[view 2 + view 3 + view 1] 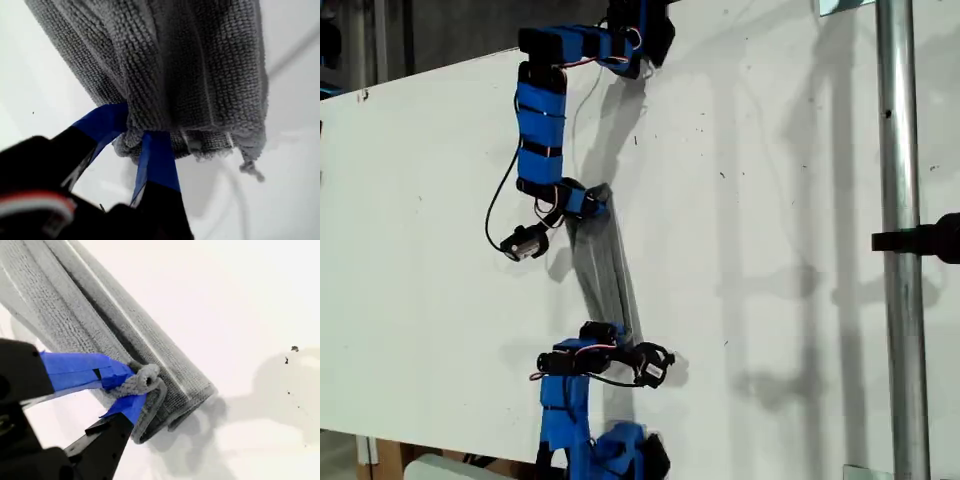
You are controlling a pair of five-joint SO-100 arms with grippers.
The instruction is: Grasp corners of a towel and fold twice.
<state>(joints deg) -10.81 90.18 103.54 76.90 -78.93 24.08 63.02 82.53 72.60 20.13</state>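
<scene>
White bench [770,250] fills the exterior view, with a metal pole [900,240] at that view's right. We find the towel [605,270] stretched as a narrow band between the two arms, its long axis running from one gripper to the other. Our first gripper [135,132] is clamped on bunched cloth at one end; our second gripper [131,390] pinches a rolled corner [145,379] at the other. Only the second wrist view shows layered folds, apparently already doubled. Which arm is which, we cannot settle.
</scene>
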